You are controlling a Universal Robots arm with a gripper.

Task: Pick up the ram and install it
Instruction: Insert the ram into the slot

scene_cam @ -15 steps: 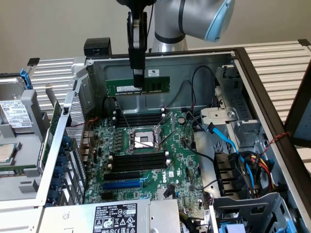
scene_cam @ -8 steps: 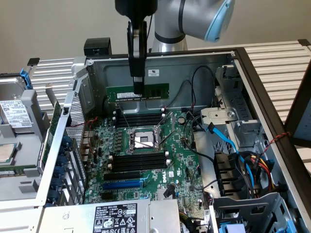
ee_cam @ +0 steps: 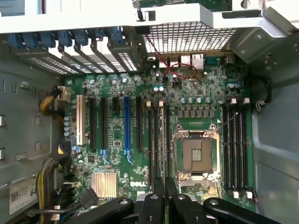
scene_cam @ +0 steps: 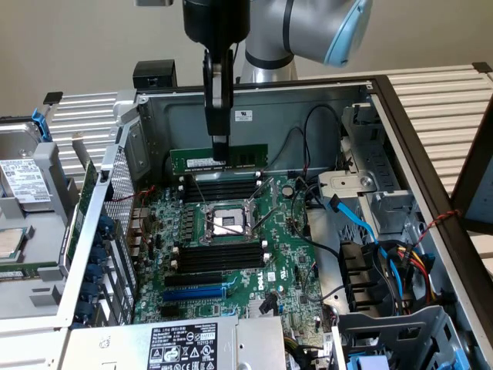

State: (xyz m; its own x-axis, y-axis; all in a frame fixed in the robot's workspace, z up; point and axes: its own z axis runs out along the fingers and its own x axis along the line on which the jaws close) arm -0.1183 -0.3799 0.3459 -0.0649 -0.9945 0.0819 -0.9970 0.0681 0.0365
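Green ram point(scene_cam: 246, 156), green motherboard point(scene_cam: 281, 262), blue slot point(scene_cam: 196, 294)

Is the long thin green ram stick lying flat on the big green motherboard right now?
No, the claw grips the green ram stick upright on its long edge, near the long black memory slots.

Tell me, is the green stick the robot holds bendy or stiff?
Probably stiff: the ram hangs straight and level though the end effector pinches just its middle. Likely light for its length, since that narrow pinch carries it. Possibly fragile: it looks like a thin circuit board, so a hard push might crack it.
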